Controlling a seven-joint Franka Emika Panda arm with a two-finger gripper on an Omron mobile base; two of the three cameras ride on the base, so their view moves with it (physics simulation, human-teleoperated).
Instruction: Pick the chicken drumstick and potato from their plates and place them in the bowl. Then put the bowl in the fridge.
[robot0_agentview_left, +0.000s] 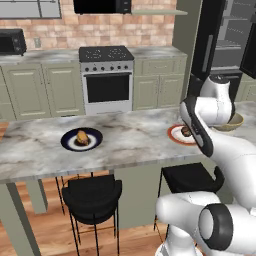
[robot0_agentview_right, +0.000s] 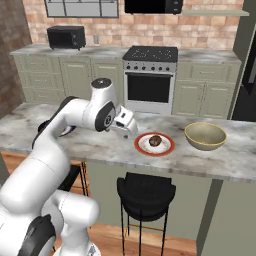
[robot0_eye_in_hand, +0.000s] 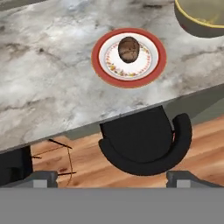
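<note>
A black stool (robot0_eye_in_hand: 146, 142) is sitting right ahead of the end effector, tucked under the marble bench (robot0_eye_in_hand: 48, 87). A steel oven (robot0_agentview_right: 150, 80) and black microwave (robot0_agentview_right: 66, 37) are standing well beyond it.

1. Orange-red-rimmed plate (robot0_eye_in_hand: 128, 57), white centre ringed with small floral specks.
2. Brown potato (robot0_eye_in_hand: 129, 48).
3. Olive-tan bowl (robot0_agentview_right: 205, 135).
4. Navy-rimmed plate (robot0_agentview_left: 81, 139).
5. Grey-veined marble counter (robot0_eye_in_hand: 48, 78).
6. Black stool (robot0_eye_in_hand: 144, 142).
</note>
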